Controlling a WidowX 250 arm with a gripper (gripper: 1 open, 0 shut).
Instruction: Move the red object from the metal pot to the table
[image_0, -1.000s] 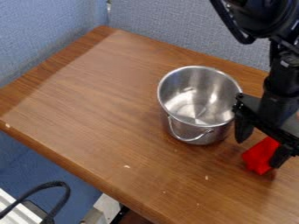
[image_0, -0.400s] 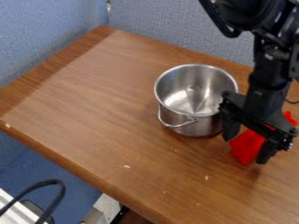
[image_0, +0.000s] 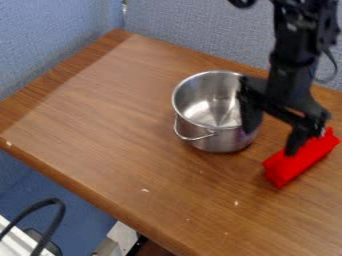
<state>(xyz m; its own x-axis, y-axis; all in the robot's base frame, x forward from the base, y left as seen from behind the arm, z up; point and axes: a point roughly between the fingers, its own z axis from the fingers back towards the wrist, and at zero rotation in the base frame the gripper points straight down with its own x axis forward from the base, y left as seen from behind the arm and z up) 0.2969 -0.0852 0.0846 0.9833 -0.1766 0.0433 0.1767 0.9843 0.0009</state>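
The red object lies flat on the table, just right of the metal pot. The pot stands upright and shows nothing inside. My gripper hangs above the gap between pot and red block, open, with nothing between its fingers. Its left finger is close against the pot's right rim; I cannot tell whether it touches. The right finger is just above the middle of the block's pot-side edge.
A blue fabric wall runs behind the table. The table's rounded front edge runs diagonally at lower left, with a black cable below it. The arm rises out of frame at top right.
The gripper has lifted off the red block and moved up and to the left, leaving the block lying on the table. The pot has shifted slightly left.
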